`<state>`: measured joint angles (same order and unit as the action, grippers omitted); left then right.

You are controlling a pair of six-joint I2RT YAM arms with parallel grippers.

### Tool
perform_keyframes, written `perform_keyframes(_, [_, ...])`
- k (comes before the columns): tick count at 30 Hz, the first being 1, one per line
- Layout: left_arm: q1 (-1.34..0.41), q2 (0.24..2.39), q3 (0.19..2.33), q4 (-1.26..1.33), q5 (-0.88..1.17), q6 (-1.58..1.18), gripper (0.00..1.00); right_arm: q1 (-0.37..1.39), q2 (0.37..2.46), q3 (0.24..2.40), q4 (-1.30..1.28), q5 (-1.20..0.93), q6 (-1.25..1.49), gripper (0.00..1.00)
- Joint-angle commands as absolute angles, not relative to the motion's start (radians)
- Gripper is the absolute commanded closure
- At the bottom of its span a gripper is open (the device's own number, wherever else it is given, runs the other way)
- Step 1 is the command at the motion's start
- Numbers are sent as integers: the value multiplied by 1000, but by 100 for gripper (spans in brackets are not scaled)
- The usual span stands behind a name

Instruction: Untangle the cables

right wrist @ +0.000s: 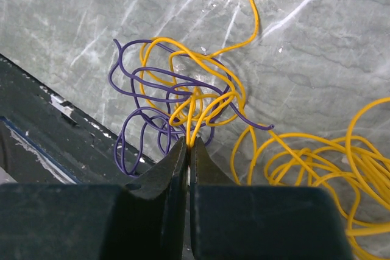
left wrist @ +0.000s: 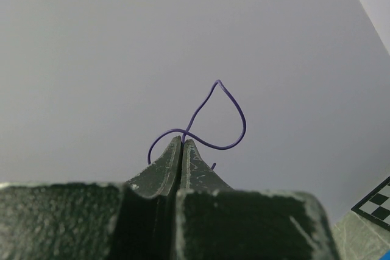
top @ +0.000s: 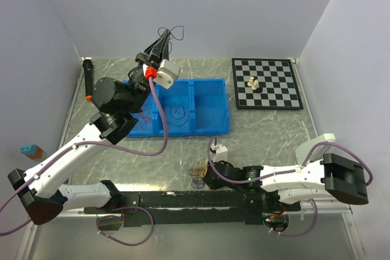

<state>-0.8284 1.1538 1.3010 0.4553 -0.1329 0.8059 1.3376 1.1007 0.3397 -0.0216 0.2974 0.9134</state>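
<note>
Purple wire (left wrist: pixel 218 81), one loose loop, is held pinched between the pressed-together tips of the left gripper (left wrist: pixel 183 141), raised above the blue bin (top: pixel 210 128), where a few separated strands (top: pixel 177 112) are laid. Much is judged unfinished: the cables (right wrist: pixel 183 89), thin curly yellow and purple strands knotted together, lie on the table (top: pixel 268 135) near its front edge. One yellow strand is nipped by the right gripper (right wrist: pixel 189 142), its tips closed.
</note>
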Motion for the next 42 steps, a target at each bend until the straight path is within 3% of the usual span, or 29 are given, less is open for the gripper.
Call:
perform_keyframes(1, [-799, 1177, 1293, 529, -133, 747, 99, 1345, 1097, 336, 28, 305, 930, 100])
perform_keyframes(25, [-715, 1269, 1177, 491, -143, 635, 98, 1345, 1068, 307, 32, 313, 954, 100])
perform_keyframes(30, [-713, 1321, 1229, 321, -195, 499, 92, 1345, 1072, 316, 32, 313, 953, 100])
perform_keyframes(36, [-710, 1387, 1262, 98, -282, 377, 94, 1345, 1052, 304, 29, 321, 960, 100])
perform_keyframes(42, [-709, 1414, 1192, 54, -294, 394, 90, 1345, 1046, 302, 29, 322, 963, 100])
